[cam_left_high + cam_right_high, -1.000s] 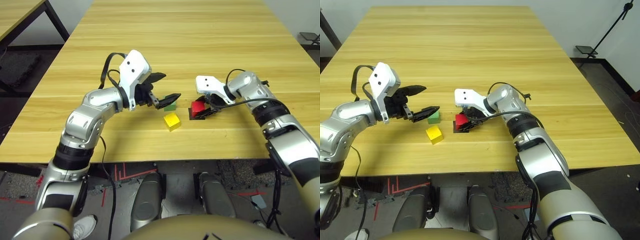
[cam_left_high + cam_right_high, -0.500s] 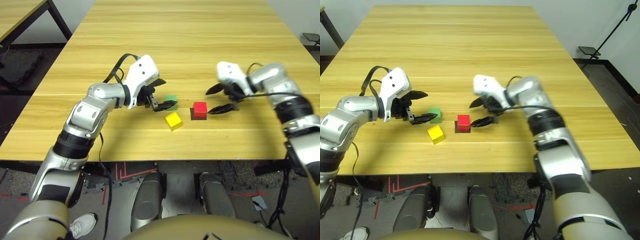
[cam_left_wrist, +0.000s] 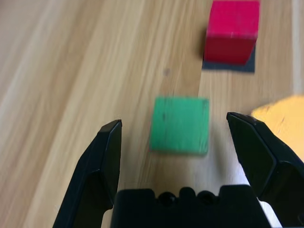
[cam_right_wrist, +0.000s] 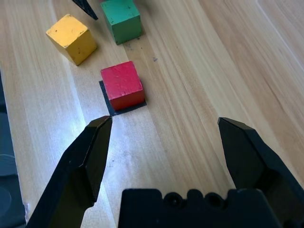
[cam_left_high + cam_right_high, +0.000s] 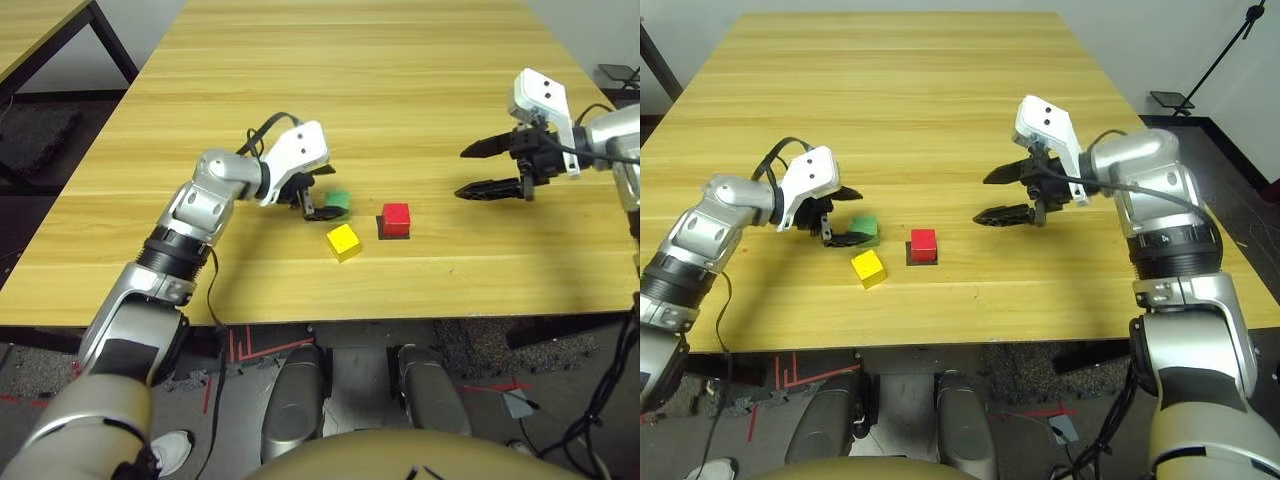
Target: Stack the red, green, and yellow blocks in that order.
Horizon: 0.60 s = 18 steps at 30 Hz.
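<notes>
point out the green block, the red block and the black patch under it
green block (image 3: pixel 180 124), left wrist view, middle of its top face
red block (image 4: pixel 122 82), right wrist view, middle of its top face
black patch (image 4: pixel 124 107), right wrist view, strip showing along the block's base

No readable text, label, brand, number or sign appears anywhere: the three blocks have plain faces, the wooden surface (image 5: pixel 400 80) carries no markings, and the white housings on the arms show only small dark dots, not letters.
</notes>
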Each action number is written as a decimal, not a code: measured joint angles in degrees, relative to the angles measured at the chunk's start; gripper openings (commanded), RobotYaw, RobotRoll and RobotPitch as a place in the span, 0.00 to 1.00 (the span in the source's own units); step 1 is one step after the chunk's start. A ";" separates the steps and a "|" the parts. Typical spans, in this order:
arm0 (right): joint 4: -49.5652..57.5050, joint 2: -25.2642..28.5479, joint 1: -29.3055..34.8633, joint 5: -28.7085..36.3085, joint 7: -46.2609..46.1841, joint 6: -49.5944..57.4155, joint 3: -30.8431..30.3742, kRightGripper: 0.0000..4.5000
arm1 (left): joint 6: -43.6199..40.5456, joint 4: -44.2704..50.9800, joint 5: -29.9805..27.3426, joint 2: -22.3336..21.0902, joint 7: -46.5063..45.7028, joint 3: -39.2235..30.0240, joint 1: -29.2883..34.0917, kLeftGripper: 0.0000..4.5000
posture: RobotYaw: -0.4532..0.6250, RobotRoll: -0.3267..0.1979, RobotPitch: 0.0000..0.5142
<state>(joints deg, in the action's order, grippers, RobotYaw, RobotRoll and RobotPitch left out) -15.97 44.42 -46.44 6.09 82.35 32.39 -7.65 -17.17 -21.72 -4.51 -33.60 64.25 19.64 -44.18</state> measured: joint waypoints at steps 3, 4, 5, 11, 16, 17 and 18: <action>1.41 0.13 1.20 1.72 -1.72 1.17 0.97 1.00 | 2.05 -4.12 1.40 1.52 0.49 0.02 -1.54 1.00 | 0.58 0.40 0.08; 1.80 0.24 1.83 2.07 -2.30 1.35 1.60 1.00 | 2.78 -5.86 1.83 2.15 0.71 0.05 -2.10 1.00 | 0.58 0.41 0.08; 2.03 0.39 2.18 2.13 -2.72 1.53 1.69 1.00 | 3.33 -7.04 2.05 2.43 0.86 0.05 -2.30 1.00 | 0.58 0.41 0.08; 3.17 1.36 4.71 4.31 -3.92 1.96 1.97 1.00 | 7.23 -13.69 4.51 4.42 3.02 0.38 -3.34 1.00 | 0.56 0.42 0.09; 3.98 1.44 4.73 5.78 -5.06 2.65 1.98 1.00 | 8.91 -16.05 5.65 6.31 4.59 0.41 -3.64 1.00 | 0.56 0.43 0.09; 4.15 1.50 4.77 6.03 -5.20 2.82 1.98 1.00 | 9.30 -16.44 5.95 6.63 4.80 0.37 -3.72 0.96 | 0.56 0.43 0.09; 4.28 1.60 4.80 6.25 -5.35 2.97 1.98 1.00 | 9.55 -17.03 6.01 7.03 4.83 0.32 -3.83 0.91 | 0.56 0.43 0.09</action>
<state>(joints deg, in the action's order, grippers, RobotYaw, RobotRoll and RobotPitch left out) -11.69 46.02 -41.64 12.34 77.01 35.36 -5.68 -7.63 -38.74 1.50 -26.56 69.09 19.96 -48.00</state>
